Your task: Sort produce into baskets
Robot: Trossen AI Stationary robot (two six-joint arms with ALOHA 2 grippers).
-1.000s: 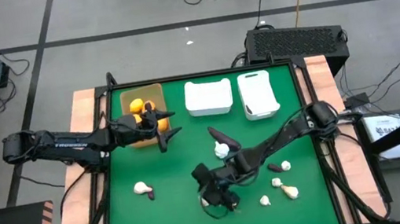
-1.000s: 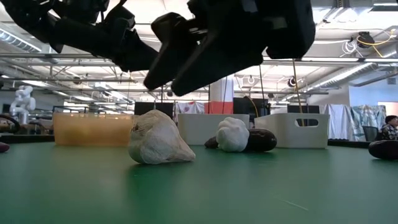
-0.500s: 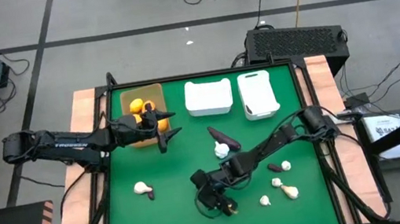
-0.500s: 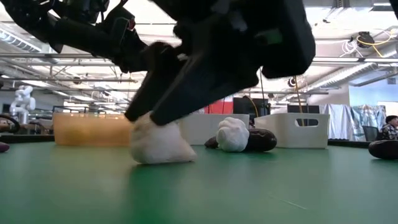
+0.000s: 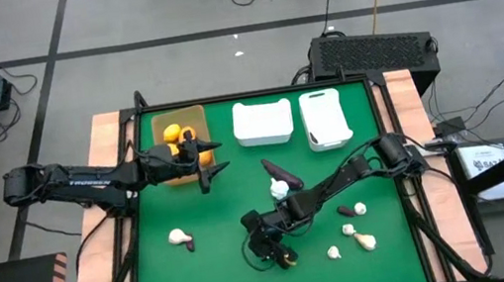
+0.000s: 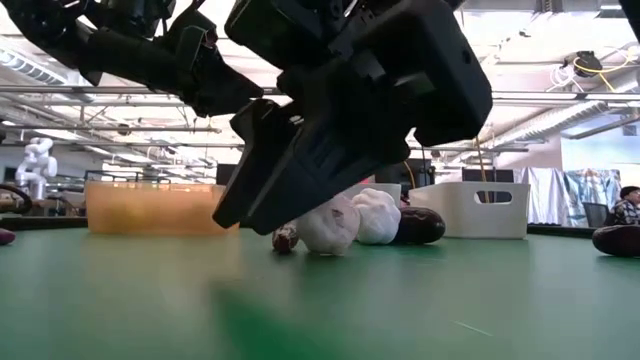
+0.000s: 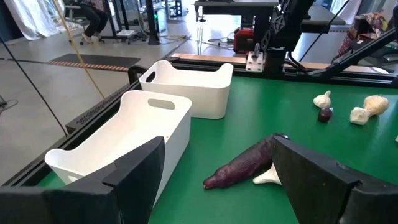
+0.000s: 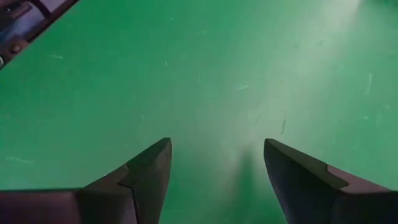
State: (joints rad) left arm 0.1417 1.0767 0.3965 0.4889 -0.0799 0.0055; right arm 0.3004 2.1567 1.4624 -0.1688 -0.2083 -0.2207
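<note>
Produce is lying scattered on the green table (image 5: 231,204): a white garlic bulb (image 5: 178,237) near the left front, a purple eggplant (image 5: 282,171) touching another garlic bulb (image 5: 280,189) at the middle, and more small pieces at the right front. Orange fruits (image 5: 171,133) are sitting in the tan tray (image 5: 196,114); two white bins (image 5: 262,122) are standing beside it. The right gripper (image 5: 273,248) is hovering low over bare table with its fingers spread apart; it seems to be holding nothing. The left gripper (image 5: 206,166) is waiting beside the tan tray, fingers also parted.
</note>
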